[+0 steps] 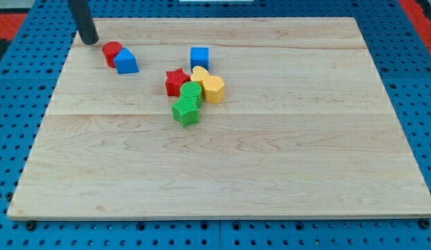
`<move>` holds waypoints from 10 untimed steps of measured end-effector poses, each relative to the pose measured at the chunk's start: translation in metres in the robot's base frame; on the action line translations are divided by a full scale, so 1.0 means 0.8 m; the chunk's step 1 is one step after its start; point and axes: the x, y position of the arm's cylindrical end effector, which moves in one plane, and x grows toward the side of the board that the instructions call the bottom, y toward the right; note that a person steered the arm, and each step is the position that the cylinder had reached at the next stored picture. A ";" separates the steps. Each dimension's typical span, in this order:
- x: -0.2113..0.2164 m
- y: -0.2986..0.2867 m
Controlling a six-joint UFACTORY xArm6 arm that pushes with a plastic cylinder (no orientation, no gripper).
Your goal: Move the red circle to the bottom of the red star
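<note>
The red circle (112,52) lies near the board's top left, touching a blue triangle block (126,62) on its right. The red star (176,82) lies near the middle top, at the left of a cluster of blocks. My tip (89,40) is at the top left, just left of and above the red circle, a small gap apart from it.
A blue cube (199,57) sits above the cluster. Next to the red star are a yellow heart-like block (200,74), a yellow hexagon (213,89), a green round block (191,92) and a green star (185,112). The wooden board (271,160) lies on blue pegboard.
</note>
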 end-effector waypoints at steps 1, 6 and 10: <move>0.000 0.006; 0.174 0.119; 0.174 0.151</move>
